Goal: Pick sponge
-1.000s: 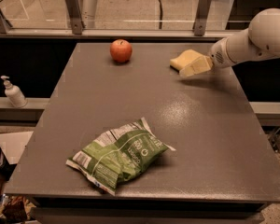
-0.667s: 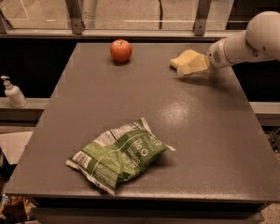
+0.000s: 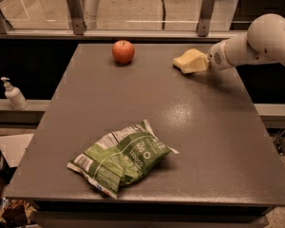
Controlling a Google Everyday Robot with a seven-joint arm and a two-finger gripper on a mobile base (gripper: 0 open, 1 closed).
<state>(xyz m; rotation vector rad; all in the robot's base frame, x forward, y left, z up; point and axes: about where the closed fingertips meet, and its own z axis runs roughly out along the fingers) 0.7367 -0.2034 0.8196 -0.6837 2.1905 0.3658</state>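
My gripper (image 3: 190,61) is at the far right of the grey table (image 3: 204,127), on the end of the white arm (image 3: 256,42) that reaches in from the right. Its tip is pale yellow and sits low over the tabletop, to the right of the red apple (image 3: 123,51). No sponge lies apart on the table. A rounded pale yellow lump (image 3: 179,66) shows at the tip's lower left. It is the sponge, not part of the gripper.
A green chip bag (image 3: 118,163) lies at the front centre of the table. A soap dispenser (image 3: 13,94) stands on a ledge to the left, below table level. A glass railing with metal posts (image 3: 76,8) runs behind the table.
The gripper and its pale yellow tip have moved slightly left and down toward the table. The apple and the bag have not moved.
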